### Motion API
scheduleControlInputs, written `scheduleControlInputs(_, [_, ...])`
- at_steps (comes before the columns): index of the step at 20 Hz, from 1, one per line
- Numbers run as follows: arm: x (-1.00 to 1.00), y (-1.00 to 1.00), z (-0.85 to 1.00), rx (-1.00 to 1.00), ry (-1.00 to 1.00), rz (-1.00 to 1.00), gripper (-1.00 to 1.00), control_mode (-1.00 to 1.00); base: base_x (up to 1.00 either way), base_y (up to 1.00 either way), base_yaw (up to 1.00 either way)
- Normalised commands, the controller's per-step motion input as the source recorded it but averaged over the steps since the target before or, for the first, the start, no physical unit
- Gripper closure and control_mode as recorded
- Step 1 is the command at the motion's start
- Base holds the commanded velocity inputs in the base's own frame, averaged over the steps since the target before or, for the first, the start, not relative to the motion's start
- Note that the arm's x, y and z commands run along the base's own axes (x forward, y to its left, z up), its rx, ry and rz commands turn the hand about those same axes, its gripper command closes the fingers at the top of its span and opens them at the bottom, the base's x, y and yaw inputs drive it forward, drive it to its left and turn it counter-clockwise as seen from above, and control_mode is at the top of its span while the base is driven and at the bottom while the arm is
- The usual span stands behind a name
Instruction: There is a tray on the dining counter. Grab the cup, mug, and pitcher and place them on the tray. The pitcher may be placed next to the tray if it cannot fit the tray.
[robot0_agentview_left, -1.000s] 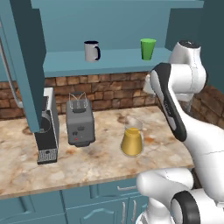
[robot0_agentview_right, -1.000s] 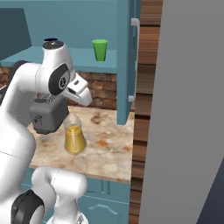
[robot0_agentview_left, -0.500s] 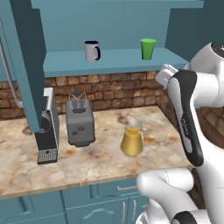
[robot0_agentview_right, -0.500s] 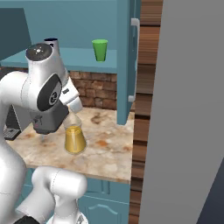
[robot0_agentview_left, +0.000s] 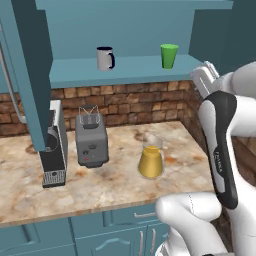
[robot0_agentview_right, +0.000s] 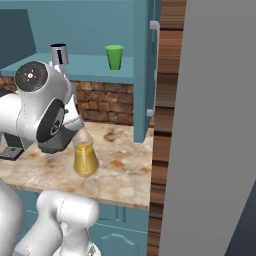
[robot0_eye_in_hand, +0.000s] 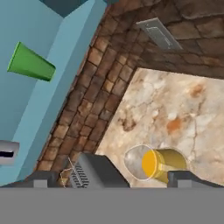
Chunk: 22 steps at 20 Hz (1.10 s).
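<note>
Pitcher (robot0_agentview_left: 151, 161): stood on the worktop (robot0_agentview_left: 60, 192); glass, part-full, likely heavy, slippery; narrow neck looked best to grip.
Cup (robot0_agentview_left: 169, 55), mug (robot0_agentview_left: 105, 58): on the shelf (robot0_agentview_left: 135, 65); light, rigid.
Hand (robot0_eye_in_hand: 111, 179): wide open, empty.

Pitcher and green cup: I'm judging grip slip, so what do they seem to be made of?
The conical clear pitcher looks like smooth glass: the orange-yellow liquid shows through its wall. The bright green tapered cup on the teal shelf looks like matte plastic, uniformly coloured and opaque, though that is uncertain.
</note>
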Motion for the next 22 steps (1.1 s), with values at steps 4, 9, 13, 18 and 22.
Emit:
scheduleControlInputs(4, [0.0, -0.2, 0.37, 0.32, -0.09, 0.0, -1.0, -1.0, 0.0, 0.0, 0.0])
scheduleControlInputs(9, [0.0, -0.08, 0.4, 0.26, -0.07, 0.0, -1.0, -1.0, 0.0, 0.0, 0.0])
scheduleControlInputs(13, [0.04, 0.0, 0.35, 0.14, -0.05, 0.0, -1.0, -1.0, 0.0, 0.0, 0.0])
scheduleControlInputs(18, [0.27, 0.0, 0.18, 0.02, -0.01, -0.05, -1.0, -1.0, 0.0, 0.0, 0.0])
scheduleControlInputs(22, [0.42, 0.0, 0.06, 0.04, 0.0, 0.0, -1.0, -1.0, 0.0, 0.0, 0.0])
